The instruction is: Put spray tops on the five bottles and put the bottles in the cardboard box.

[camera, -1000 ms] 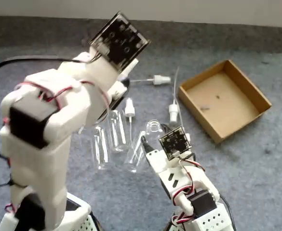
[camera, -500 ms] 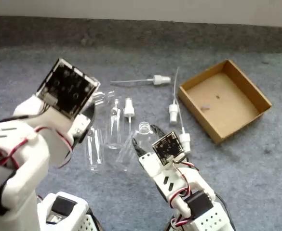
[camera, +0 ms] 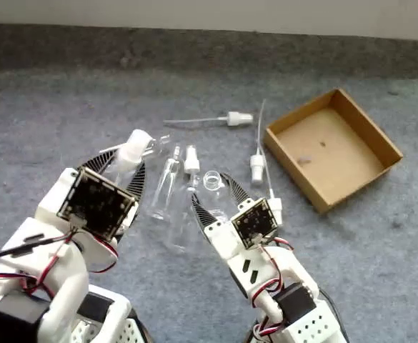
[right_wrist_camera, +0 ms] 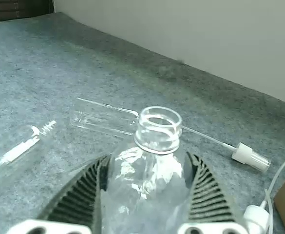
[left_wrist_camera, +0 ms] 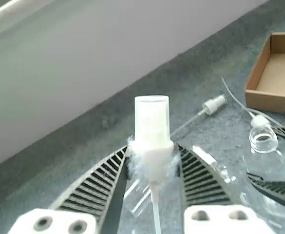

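- My left gripper (left_wrist_camera: 153, 148): fingers clamped on a white spray top (left_wrist_camera: 152, 117). It stands upright between them, with its thin tube hanging below.
- My right gripper (right_wrist_camera: 147, 165): closed around a clear bottle (right_wrist_camera: 158, 127). The open neck points up above my fingertips.
- Between my two grippers: a lying bottle (camera: 164, 182), flat on the carpet (camera: 66, 93). A second spray top (camera: 191, 158) sits just beside its far end; I cannot tell whether the two are joined.
- Beyond both sets of fingertips: a long-tubed spray top (camera: 237, 118) on its side, with the tube trailing toward my left gripper's side.
- On the outer side of my right gripper: a third spray top (camera: 257, 168) a little ahead of the fingertips, and a fourth spray top (camera: 274, 207) just beside the gripper body.
- Farther out on that same side: the cardboard box (camera: 301, 111), open side up, near the third spray top and well apart from my left gripper.
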`<state>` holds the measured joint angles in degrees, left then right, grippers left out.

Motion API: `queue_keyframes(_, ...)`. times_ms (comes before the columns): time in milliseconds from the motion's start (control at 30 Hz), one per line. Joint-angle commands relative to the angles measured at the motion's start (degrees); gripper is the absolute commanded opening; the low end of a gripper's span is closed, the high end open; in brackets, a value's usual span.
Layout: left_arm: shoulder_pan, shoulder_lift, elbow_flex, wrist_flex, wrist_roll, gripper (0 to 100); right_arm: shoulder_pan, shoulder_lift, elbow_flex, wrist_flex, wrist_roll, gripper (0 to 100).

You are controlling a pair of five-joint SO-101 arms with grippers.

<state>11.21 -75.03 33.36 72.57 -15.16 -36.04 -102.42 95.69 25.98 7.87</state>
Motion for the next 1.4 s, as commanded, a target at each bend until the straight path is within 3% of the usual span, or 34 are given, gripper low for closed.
queue_keyframes(0,-0.48,-8.48,11.21,-11.52,0.44,2,-0.31,-0.31,10.07,-1.98,-0.53,7.3)
queue_keyframes(500,-0.22,-4.97,15.87,-29.10,0.62,2,-0.31,-0.66,10.07,3.65,-0.53,7.1)
queue_keyframes(1233,-0.31,-1.54,25.71,-46.07,0.62,0,-0.31,-0.22,10.07,3.74,-0.53,7.1)
queue_keyframes(1367,-0.75,-1.54,25.54,-46.07,10.73,1,-0.31,-0.22,10.07,3.74,-0.53,7.1)
